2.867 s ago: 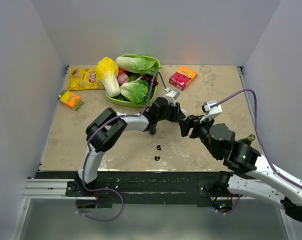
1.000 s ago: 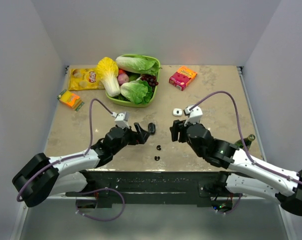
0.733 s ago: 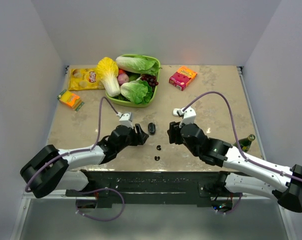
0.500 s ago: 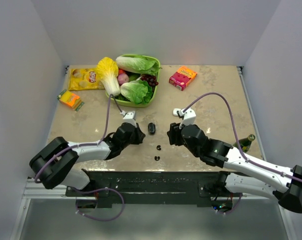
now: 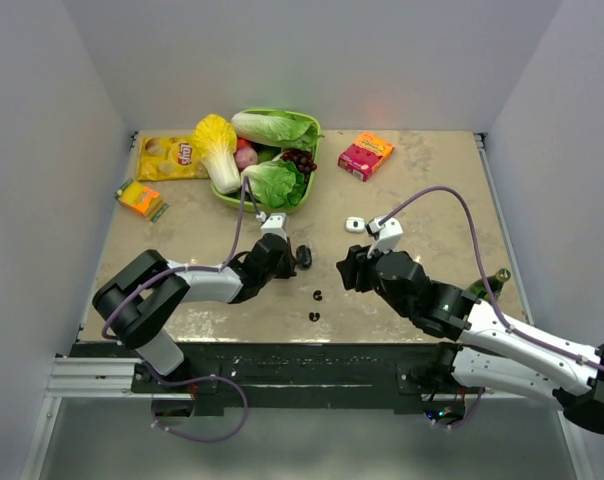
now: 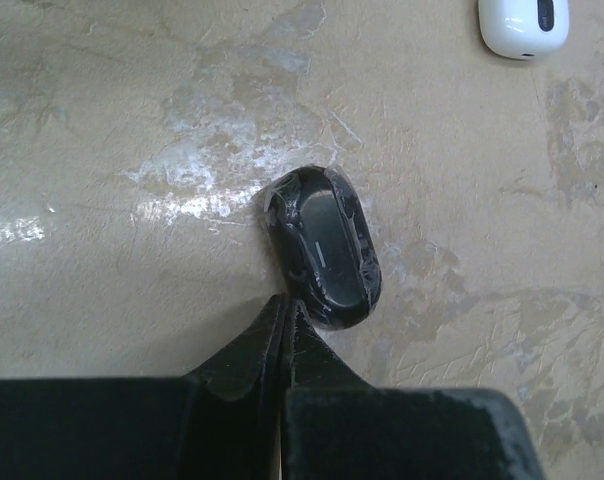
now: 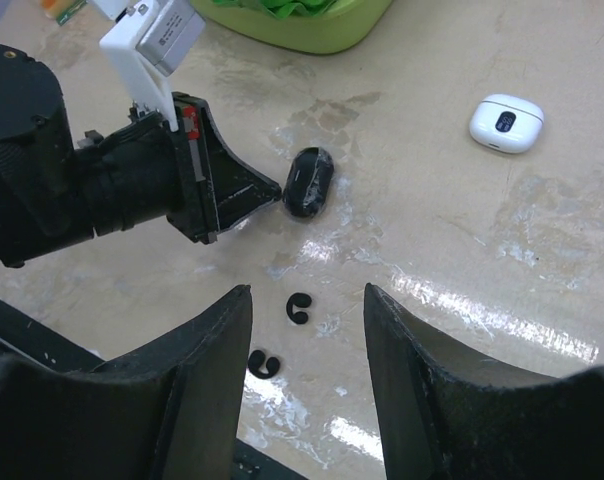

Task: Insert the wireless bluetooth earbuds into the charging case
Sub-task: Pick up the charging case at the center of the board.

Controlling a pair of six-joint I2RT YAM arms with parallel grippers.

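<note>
Two tiny black earbuds lie on the table near its front edge; in the right wrist view one earbud is below the gap between my fingers and the other is by the left finger. The white charging case lies closed further back. My left gripper is shut and empty, its tips touching the near end of a black oval object. My right gripper hovers open above the earbuds, holding nothing.
A green bowl of cabbages and fruit stands at the back. A yellow chips bag and an orange packet lie at the back left, a red box at the back right.
My left gripper has shut from partly open, and its arm has folded in, the tips ending against the black oval object. The right gripper shifted slightly and narrowed a little.
</note>
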